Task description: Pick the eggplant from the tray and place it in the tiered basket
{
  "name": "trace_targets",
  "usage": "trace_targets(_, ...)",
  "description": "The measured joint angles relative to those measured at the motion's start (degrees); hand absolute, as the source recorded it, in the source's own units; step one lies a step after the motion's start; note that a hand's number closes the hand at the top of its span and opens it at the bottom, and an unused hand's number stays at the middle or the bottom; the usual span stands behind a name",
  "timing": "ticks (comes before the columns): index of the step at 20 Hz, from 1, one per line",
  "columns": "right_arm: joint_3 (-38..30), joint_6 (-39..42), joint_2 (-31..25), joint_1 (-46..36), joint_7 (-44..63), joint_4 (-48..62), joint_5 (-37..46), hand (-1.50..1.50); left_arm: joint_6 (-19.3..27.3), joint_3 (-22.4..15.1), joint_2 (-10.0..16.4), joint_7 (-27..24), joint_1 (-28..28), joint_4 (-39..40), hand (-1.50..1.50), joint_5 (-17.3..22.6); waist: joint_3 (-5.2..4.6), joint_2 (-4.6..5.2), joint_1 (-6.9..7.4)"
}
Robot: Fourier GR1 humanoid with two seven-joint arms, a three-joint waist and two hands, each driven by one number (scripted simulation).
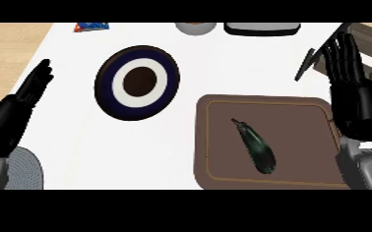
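Eggplant (256, 147) lies in tray (203, 142); neither hand holds anything.
Eggplant rests slantwise inside the brown tray at the tabletop's (240, 64) lower right, stem end toward the plate (137, 82); left hand (25, 96) at left edge, fingers straight, together; right hand (349, 93) by the tray's right rim, fingers straight, slightly apart.

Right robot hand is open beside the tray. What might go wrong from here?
The eggplant lies diagonal on the tray, so the right robot hand may close off-axis and roll it. The tray's raised rim might catch fingers on a low approach. The plate sits left of the tray; a low carry leftward could clip it.
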Motion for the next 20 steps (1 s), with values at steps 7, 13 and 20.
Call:
trace_targets(7,12.1,8.2,0.8,-2.1,6.7,-0.8,1.0,1.50,0.3,-0.4,-5.4,2.6,0.9,1.5,0.00,4.3,-2.10,0.48,-0.47)
trace_targets(13,17.9,-5.7,5.1,2.0,19.3,3.2,12.3,-1.50,0.4,-1.1,-10.2,4.7,1.7,3.3,0.00,7.9,-2.10,0.46,-1.90)
trace_targets(20,22.5,-3.3,-2.4,-2.2,33.4,-4.6,24.4,-1.50,0.6,-1.4,-12.9,5.5,1.1,4.9,0.00,7.9,-2.06,0.14,-2.30)
